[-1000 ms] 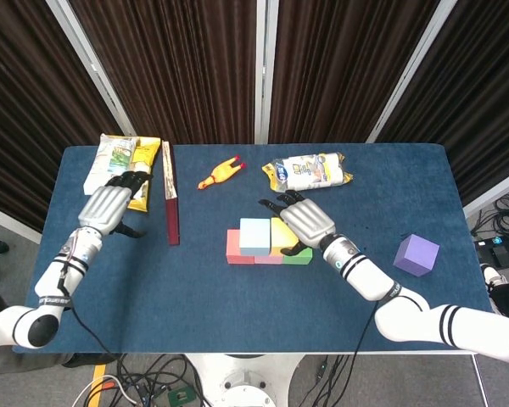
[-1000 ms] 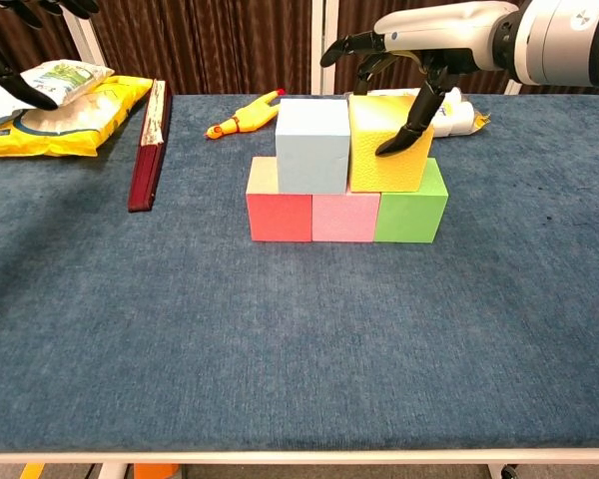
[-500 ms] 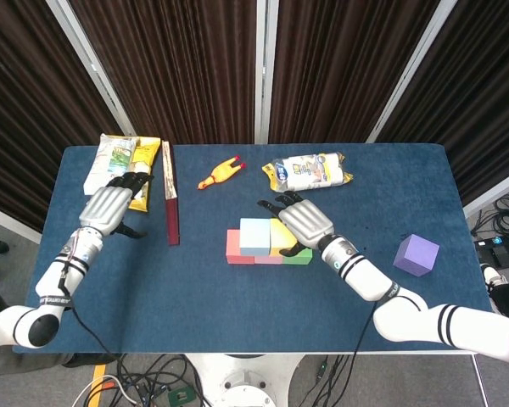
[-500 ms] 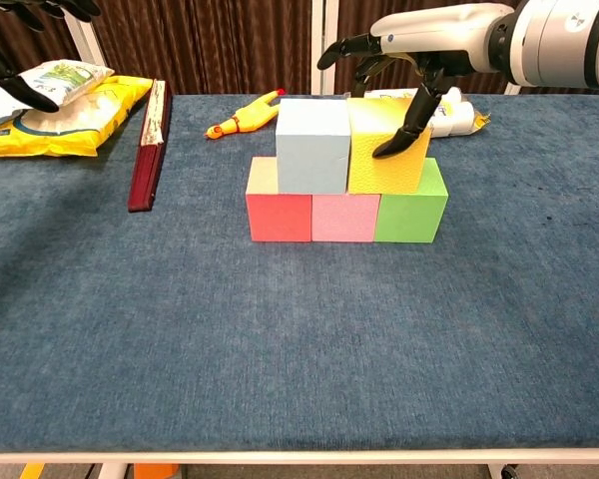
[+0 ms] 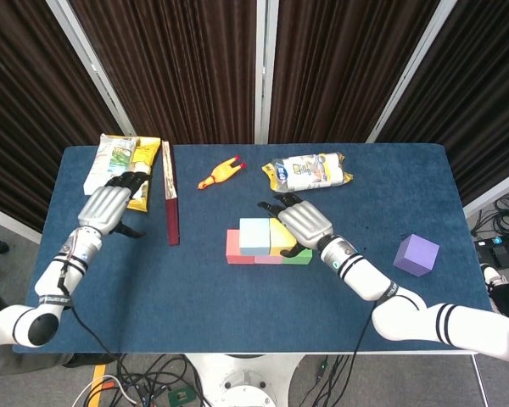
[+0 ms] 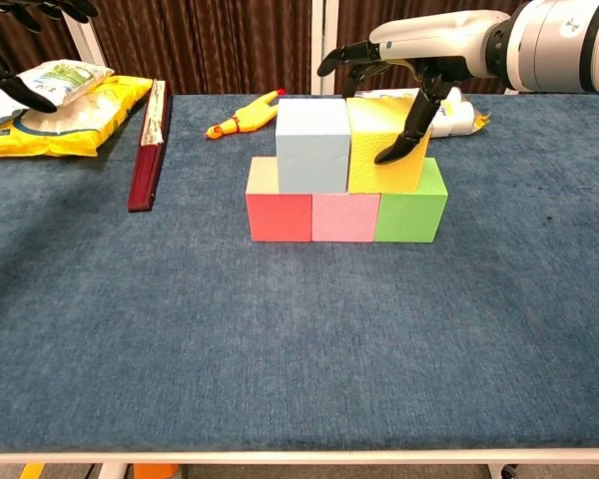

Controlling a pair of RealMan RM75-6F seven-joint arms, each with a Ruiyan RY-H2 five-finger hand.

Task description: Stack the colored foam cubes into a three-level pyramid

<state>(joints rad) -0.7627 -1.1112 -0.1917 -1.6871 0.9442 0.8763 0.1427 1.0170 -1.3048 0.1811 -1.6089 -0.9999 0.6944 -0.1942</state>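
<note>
Standing two levels high near the middle of the blue table [image 6: 130,329], the pyramid has its base row of red cube [image 6: 279,217], pink cube [image 6: 345,218] and green cube [image 6: 411,214] set side by side and touching, with a light blue cube [image 6: 312,146] and a yellow cube [image 6: 384,145] resting on top of them, also touching each other. The second level looks finished; the top level is not yet laid. The one cube left loose is the purple cube [image 5: 416,254], lying well apart near the table's right edge, so by my reading it is meant for the peak.

The right hand [image 6: 409,62] hangs over the yellow cube with fingers spread, and one fingertip [image 6: 391,154] lies against the cube's front right face; whether it is pressing or just brushing is hard to tell from here. It grips nothing. The left hand [image 5: 110,206] rests far off, fingers loosely extended over the snack packets [image 5: 120,163], holding nothing as far as the head view shows.

Further out lie a dark red book [image 5: 170,203], a rubber chicken toy [image 5: 220,172] and a yellow-and-white bag [image 5: 309,170], none of them part of the build.
</note>
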